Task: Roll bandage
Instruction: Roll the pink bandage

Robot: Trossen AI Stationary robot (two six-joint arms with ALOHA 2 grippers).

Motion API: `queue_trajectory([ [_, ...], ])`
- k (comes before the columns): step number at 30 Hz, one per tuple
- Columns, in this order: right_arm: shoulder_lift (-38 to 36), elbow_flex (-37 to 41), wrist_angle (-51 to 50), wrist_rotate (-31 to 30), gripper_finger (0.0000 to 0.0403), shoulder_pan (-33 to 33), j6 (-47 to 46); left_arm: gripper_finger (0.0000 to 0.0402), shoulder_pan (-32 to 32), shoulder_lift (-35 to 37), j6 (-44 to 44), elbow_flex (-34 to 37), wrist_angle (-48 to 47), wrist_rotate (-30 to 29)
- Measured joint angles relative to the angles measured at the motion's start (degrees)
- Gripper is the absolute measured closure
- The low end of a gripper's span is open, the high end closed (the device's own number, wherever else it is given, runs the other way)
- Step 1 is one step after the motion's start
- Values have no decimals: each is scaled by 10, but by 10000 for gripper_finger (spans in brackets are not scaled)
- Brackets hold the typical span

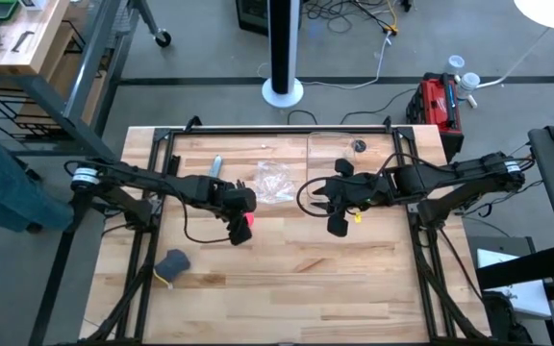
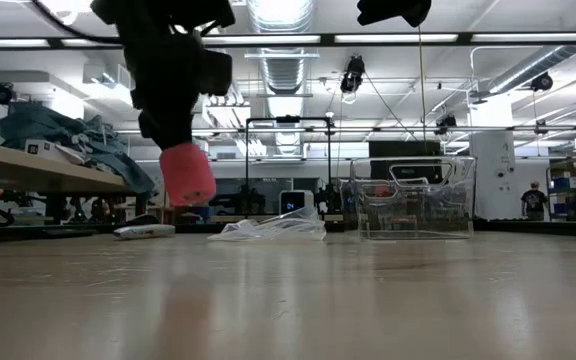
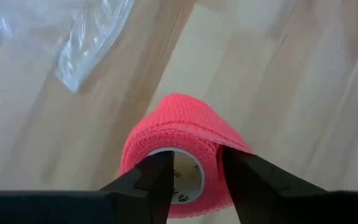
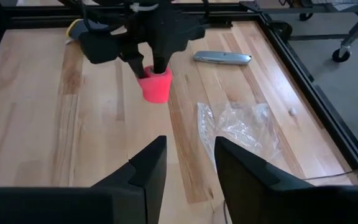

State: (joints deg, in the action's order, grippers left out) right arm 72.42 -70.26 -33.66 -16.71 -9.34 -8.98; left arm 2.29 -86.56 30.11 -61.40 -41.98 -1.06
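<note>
The bandage is a small bright pink roll with a pale hollow core. It hangs at the fingers of my left gripper, left of the table's middle, and is lifted clear of the wood. The right wrist view shows the roll under the left gripper's downward-pointing fingers. My right gripper hovers high over the table's middle, open, with nothing between its fingers. My left gripper has the roll by one side of its wall, at the roll's upper end. One finger stands inside the hollow core and the other outside the pink wrap. The fingers come steeply from above. The roll hangs below them, slightly tilted, off the table.
A crinkled clear plastic bag lies just beyond the roll, a grey utility knife farther left, and a clear box at the far right. A grey-blue lump sits near the left front. Bare wood lies toward the near edge.
</note>
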Motion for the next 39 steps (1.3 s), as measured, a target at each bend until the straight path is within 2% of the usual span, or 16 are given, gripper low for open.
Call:
queue_trajectory([
  [2, 0, 0, 1, 0, 279, 0, 0, 281, 0, 1, 13, -21, 5, 16],
  [4, 0, 0, 1, 0, 281, 0, 0, 293, 0, 1, -18, -33, 7, -9],
  [5, 0, 0, 1, 0, 281, 0, 0, 299, 0, 1, -2, -36, 3, -13],
  [7, 0, 0, 1, 0, 280, 0, -3, 309, -1, -2, 32, -46, -1, 15],
  [8, 0, 0, 1, 0, 279, 0, -5, 314, -1, -3, 19, -52, 2, 22],
  [10, 0, 0, 1, 0, 275, 0, -7, 322, 0, -3, -4, -54, -7, -9],
  [13, 1, 0, 1, 2, 270, 0, -12, 325, -3, -4, 31, -56, -17, -18],
  [18, 18, 26, 47, 38, 265, -4, 2, 316, 1, -3, -81, -61, 28, -27],
  [23, 39, 105, 196, 67, 268, -5, 14, 306, 8, 1, -197, -53, 120, -27],
  [29, 59, 158, 327, 65, 263, -5, 30, 318, 11, 0, -239, -52, 137, -28],
  [34, 72, 157, 329, 62, 234, -5, 36, 331, 16, 0, -252, -52, 150, -25],
  [39, 113, 137, 330, 61, 189, -5, 38, 326, 17, 0, -261, -52, 169, -25],
])
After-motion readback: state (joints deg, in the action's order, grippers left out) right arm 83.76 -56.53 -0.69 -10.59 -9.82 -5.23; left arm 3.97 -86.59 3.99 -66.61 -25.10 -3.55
